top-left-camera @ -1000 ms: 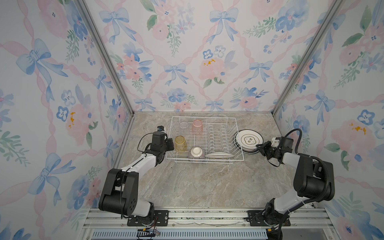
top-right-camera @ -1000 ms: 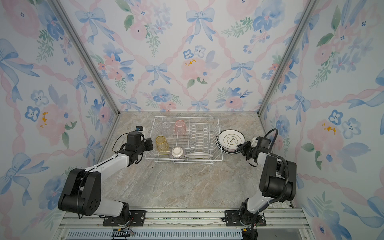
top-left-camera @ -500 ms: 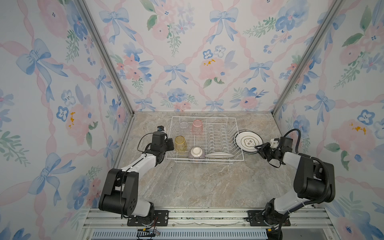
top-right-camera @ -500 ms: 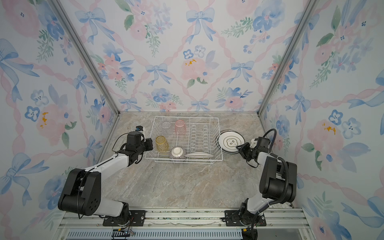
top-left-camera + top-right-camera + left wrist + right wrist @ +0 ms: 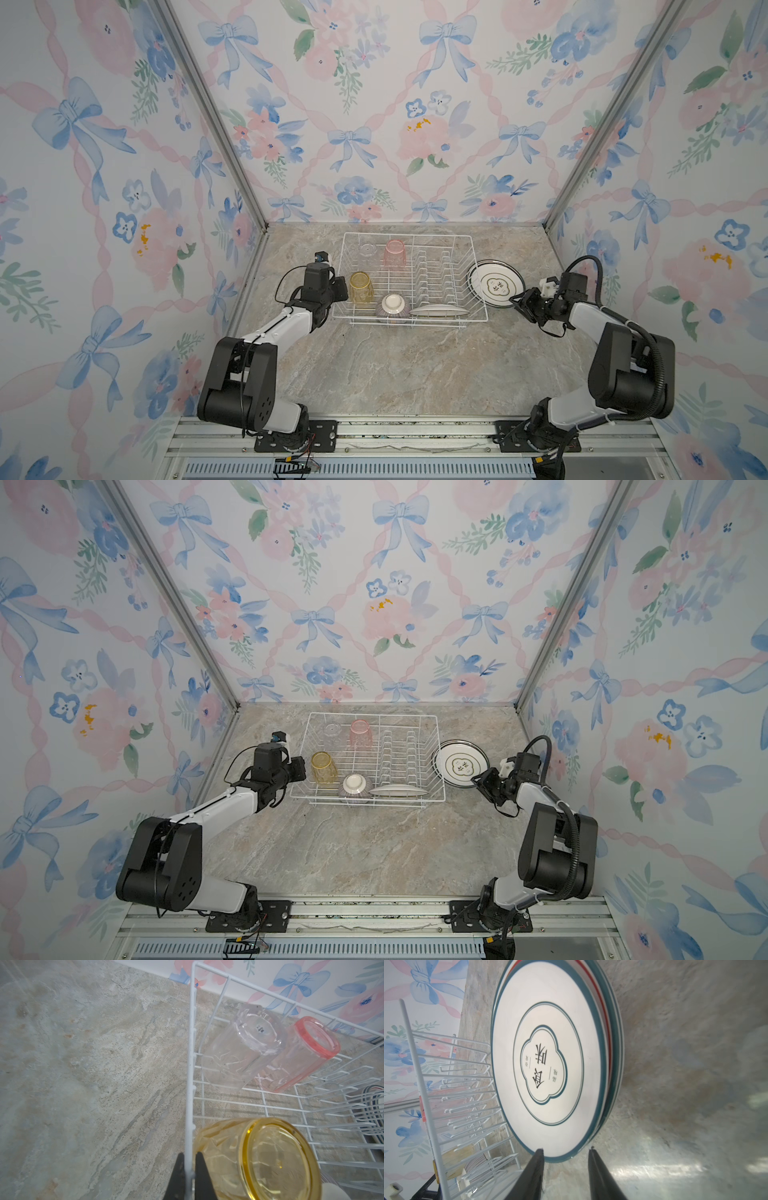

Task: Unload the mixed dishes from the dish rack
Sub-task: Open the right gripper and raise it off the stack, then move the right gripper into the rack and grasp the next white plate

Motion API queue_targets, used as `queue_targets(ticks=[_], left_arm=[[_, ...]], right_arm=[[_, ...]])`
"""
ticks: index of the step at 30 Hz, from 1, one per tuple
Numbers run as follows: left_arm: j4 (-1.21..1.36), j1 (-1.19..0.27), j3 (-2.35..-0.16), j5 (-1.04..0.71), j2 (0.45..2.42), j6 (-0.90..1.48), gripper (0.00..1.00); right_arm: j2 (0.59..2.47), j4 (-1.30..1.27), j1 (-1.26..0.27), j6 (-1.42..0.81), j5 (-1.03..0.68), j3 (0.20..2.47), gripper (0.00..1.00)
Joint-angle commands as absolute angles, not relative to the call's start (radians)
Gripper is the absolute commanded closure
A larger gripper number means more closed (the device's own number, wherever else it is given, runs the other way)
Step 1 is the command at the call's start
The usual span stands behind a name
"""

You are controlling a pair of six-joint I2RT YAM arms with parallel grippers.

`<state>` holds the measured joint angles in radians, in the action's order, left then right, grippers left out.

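The white wire dish rack point(image 5: 432, 236) point(image 5: 399, 716) stands at the back middle of the table. In it are a yellow tumbler point(image 5: 360, 287) point(image 5: 259, 1159), a clear tumbler point(image 5: 368, 251) point(image 5: 241, 1051), a pink tumbler point(image 5: 395, 252) point(image 5: 299, 1055), a small striped bowl point(image 5: 392, 305) and one plate point(image 5: 435, 310) standing on edge at the front. My left gripper point(image 5: 338, 289) point(image 5: 189, 1159) is shut on the rack's left rim wire, beside the yellow tumbler. A stack of plates point(image 5: 495, 284) point(image 5: 546, 1064) lies on the table right of the rack. My right gripper point(image 5: 517, 301) point(image 5: 566, 1150) is open at the stack's near rim, holding nothing.
Floral walls close in the table on the left, back and right. The marble tabletop point(image 5: 407, 365) stretches from the rack to the front rail. The plate stack sits close against the rack's right wall point(image 5: 425, 1093).
My right gripper's jaws have opened off the top plate's rim, and the plate now rests on the stack. The left arm and the rack have not moved.
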<state>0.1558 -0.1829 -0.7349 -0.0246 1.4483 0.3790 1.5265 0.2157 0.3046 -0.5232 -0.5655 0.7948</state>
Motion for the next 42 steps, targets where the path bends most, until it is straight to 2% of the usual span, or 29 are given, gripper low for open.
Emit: queue_targets(ticks=[1,10,16,23,27,32,42], left_arm=[[0.081,-0.193,-0.695,-0.033,1.476,0.369,1.00],[0.081,-0.193,-0.703,-0.043,1.478,0.367,1.00],[0.077,-0.193,-0.712,-0.048,1.478,0.364,1.00],[0.066,-0.194,-0.729,-0.067,1.494,0.357,1.00],[0.057,-0.194,-0.768,-0.070,1.496,0.349,1.00],[0.058,-0.196,-0.769,-0.074,1.504,0.353,1.00],[0.064,-0.199,-0.759,-0.072,1.505,0.353,1.00]], right_arm=[[1.473,0.287,0.302,-0.475,-0.539,0.818,0.61],[1.294,0.338,0.266,-0.374,-0.469,0.854,0.63],[1.107,0.408,0.034,-0.085,-0.305,0.938,0.63],[0.990,0.419,-0.242,0.221,-0.357,0.965,0.59],[1.021,0.569,-0.454,0.395,-0.219,1.049,0.59],[1.138,0.734,-0.650,0.512,-0.054,1.169,0.58],[1.343,0.870,-0.765,0.615,0.110,1.263,0.60]])
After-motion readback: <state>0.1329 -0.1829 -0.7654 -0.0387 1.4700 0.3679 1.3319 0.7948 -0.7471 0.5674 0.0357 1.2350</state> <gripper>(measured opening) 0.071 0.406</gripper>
